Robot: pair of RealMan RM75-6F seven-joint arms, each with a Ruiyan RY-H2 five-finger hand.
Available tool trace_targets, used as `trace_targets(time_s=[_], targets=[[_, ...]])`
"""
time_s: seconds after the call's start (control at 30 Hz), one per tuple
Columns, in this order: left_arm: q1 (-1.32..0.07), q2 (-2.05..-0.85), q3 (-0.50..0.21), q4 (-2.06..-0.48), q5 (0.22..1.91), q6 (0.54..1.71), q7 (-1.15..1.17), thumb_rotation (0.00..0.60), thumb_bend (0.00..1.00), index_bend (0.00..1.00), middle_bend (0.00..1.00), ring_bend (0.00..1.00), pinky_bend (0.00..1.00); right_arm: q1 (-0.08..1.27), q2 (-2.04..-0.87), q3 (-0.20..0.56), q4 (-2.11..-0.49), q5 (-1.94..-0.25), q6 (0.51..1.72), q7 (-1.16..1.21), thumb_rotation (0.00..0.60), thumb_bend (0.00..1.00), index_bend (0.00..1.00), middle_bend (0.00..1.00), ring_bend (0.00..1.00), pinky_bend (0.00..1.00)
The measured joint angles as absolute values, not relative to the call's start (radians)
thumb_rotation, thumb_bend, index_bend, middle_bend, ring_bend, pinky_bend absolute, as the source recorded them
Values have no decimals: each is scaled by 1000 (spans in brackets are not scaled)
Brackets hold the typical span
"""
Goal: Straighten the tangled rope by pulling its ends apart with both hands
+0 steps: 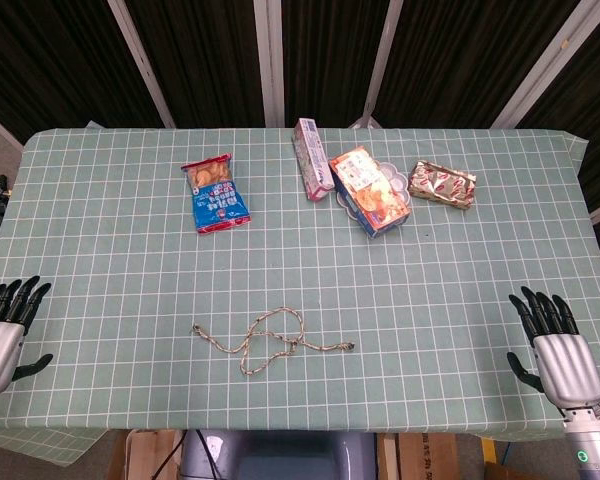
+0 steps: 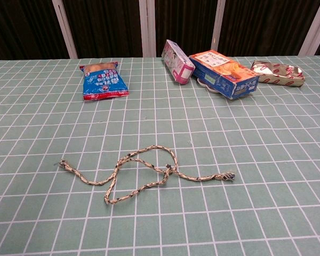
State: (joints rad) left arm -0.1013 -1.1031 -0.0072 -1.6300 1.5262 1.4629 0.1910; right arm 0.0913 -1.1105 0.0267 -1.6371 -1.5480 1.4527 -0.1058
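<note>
A: Rope (image 1: 270, 340) where?
B: Looped, mid-table (image 1: 110, 230), well below the blue snack bag (image 1: 215, 193).
A: Hands?
B: Left hand (image 1: 2, 335) & right hand (image 1: 560, 355) far either side of rope, fingers spread, holding nothing.

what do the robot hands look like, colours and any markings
Both show only in the head view. The left robot hand and the right robot hand each have a smooth silver-grey palm shell with black fingers and a black thumb. Below the right one, the grey wrist carries a small green ring-shaped light. No loose cables or sleeves are visible; the arms are cut off by the frame.
</note>
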Motion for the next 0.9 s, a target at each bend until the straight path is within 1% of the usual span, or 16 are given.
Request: trace_targets(time_s=[0.27,0.73,0.77,0.83,0.9], targets=[[-101,-1101,-6,-1635,1523,1459,187,600,0,0,0,0,0,90,-1110,27,-1638,-1545,1453,-109,600,350,0,0,0,0],[-97,-1097,-9,-1640,1518,1465,180,600,0,0,0,0,0,99,-1112,29,-1688,-1551,1444,-77,600,349,2,0,0,0],[-97,-1097,-10,-1640,1518,1466,180,600,0,0,0,0,0,101,-1112,29,-1693,-1554,1442,-71,600,349,23,0,0,0],[-97,-1098,-11,-1641,1518,1467,181,600,0,0,0,0,0,111,-1115,30,-1706,-1560,1431,-61,600,349,102,0,0,0],[-97,-1099,-11,-1639,1521,1469,185,600,0,0,0,0,0,126,-1120,34,-1719,-1562,1412,-58,600,349,216,2,0,0]])
